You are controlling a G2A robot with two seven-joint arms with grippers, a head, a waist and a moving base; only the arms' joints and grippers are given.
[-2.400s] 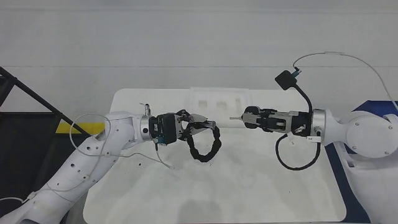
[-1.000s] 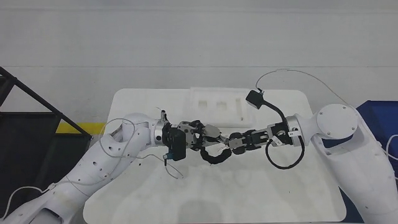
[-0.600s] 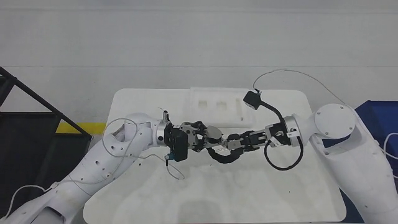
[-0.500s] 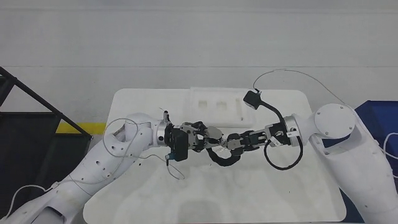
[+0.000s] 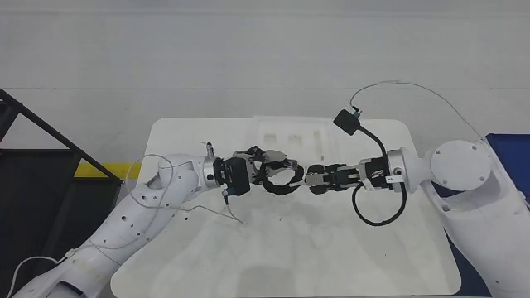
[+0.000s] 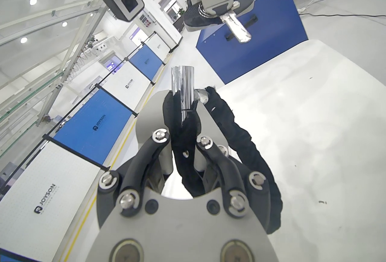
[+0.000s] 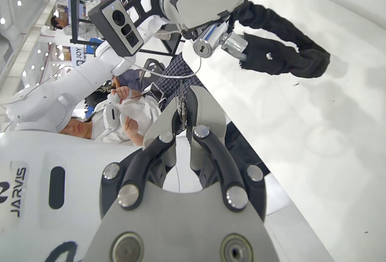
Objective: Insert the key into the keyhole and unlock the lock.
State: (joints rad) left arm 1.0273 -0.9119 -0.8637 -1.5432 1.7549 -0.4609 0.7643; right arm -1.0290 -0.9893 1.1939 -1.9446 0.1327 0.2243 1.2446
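White table (image 5: 331, 248), a shallow white tray (image 5: 290, 136) at its far edge, grey floor beyond, a blue cabinet (image 6: 256, 21) off the right side. Both arms reach level toward each other over the table's middle. The left gripper (image 6: 181, 107) is clamped on the lock (image 6: 182, 88), chrome cylinder facing the other arm, black sleeved cable looping alongside. The right gripper (image 7: 182, 107) pinches the key (image 7: 181, 112), and its blade points off to one side of the keyhole (image 7: 206, 49): near, with a gap between.

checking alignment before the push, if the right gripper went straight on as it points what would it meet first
Probably the lock, keyhole end, in the left gripper; the key in the right gripper would pass to one side of the keyhole. Depth is unclear.
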